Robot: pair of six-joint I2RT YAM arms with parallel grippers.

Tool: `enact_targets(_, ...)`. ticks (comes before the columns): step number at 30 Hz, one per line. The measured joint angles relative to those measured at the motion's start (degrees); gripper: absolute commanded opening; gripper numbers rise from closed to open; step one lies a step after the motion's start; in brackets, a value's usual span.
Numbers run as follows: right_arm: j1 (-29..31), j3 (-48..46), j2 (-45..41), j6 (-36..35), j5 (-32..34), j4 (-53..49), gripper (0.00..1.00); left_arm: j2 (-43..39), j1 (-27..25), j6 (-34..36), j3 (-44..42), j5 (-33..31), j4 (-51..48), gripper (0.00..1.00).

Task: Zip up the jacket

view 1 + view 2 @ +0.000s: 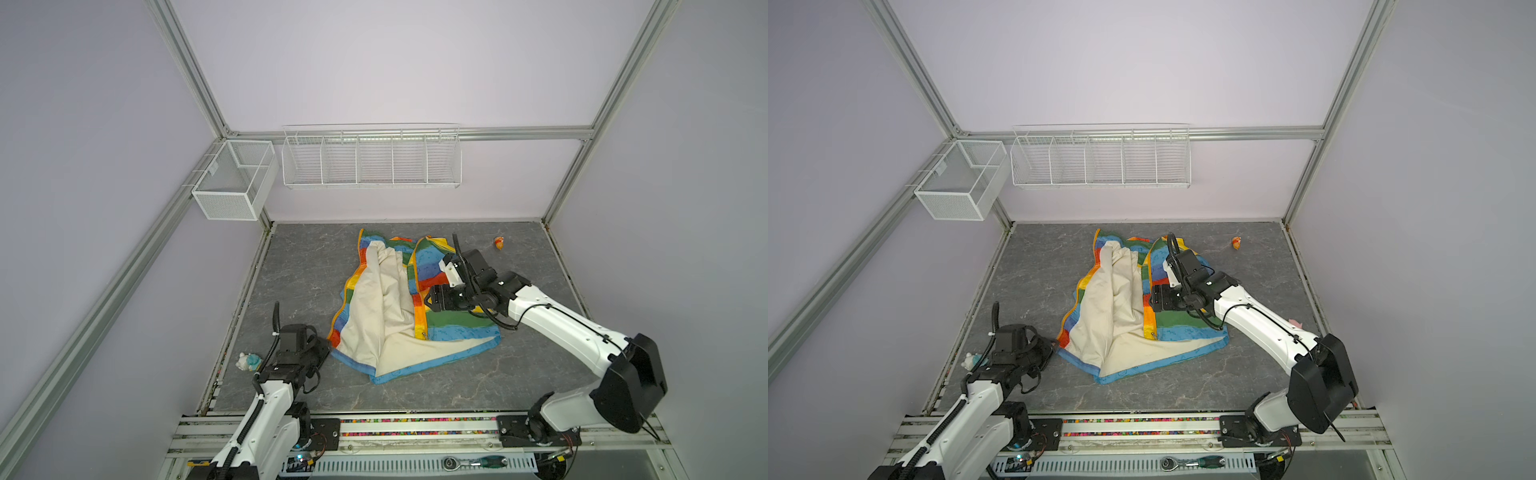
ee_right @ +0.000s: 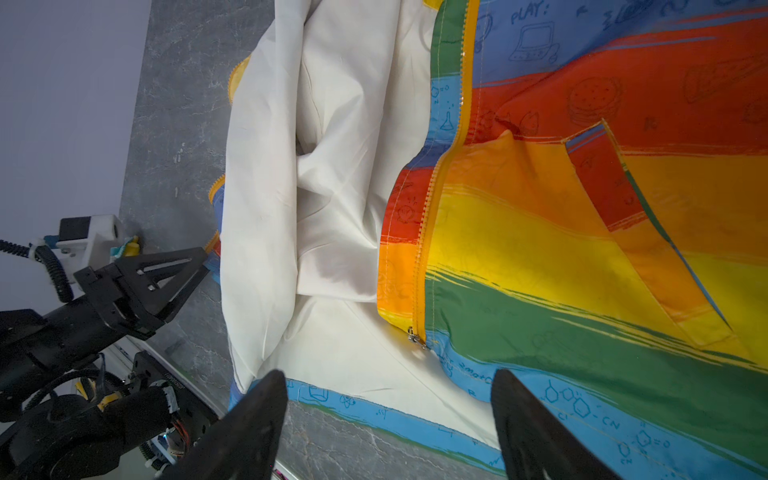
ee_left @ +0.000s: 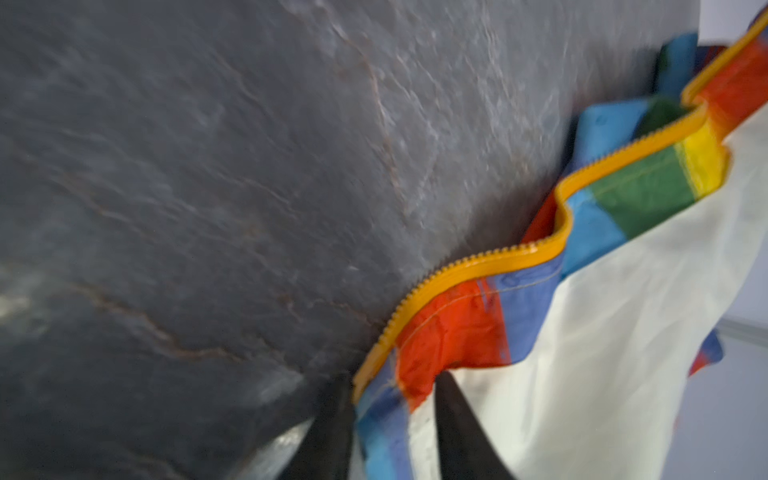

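The jacket (image 1: 386, 307) (image 1: 1113, 307) lies open on the grey tabletop in both top views, cream lining up, with a rainbow-striped front panel (image 2: 540, 249) on its right side. An orange-yellow zipper strip (image 3: 498, 253) runs along its left edge. My left gripper (image 3: 395, 386) (image 1: 326, 347) is shut on the jacket's near left corner, and fabric fills the gap between its fingers. My right gripper (image 2: 388, 378) (image 1: 430, 299) hangs open above the striped panel's zipper edge, holding nothing. The metal zipper slider (image 2: 413, 336) sits near the blue hem.
A small pale toy (image 1: 248, 360) lies by the left arm, and a small orange toy (image 1: 500, 242) sits at the back right. A wire rack (image 1: 372, 160) hangs on the back wall and a mesh basket (image 1: 235, 180) on the left wall. Tools (image 1: 473, 462) rest in front of the table.
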Motion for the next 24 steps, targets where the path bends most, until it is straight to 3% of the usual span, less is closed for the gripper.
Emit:
enact_targets(1,0.0,0.2,0.0,0.1,0.0,0.0,0.79,-0.2,0.0,0.3,0.0,0.4,-0.2,0.00)
enact_targets(7,0.0,0.2,0.2,0.9,-0.2,0.0,0.78,-6.3,0.0,2.0,3.6,4.0,-3.4,0.00)
enact_targets(14,0.0,0.2,1.4,1.4,-0.5,0.0,0.77,-9.1,-1.2,4.2,16.2,9.9,-5.9,0.00)
enact_targets(17,0.0,0.2,2.2,1.7,-0.8,0.2,0.76,-3.5,-7.5,5.7,22.6,11.7,-5.7,0.00)
enact_targets(24,-1.5,0.2,5.1,2.6,-4.3,1.2,0.71,18.4,-29.7,12.3,40.8,12.6,-5.2,0.00)
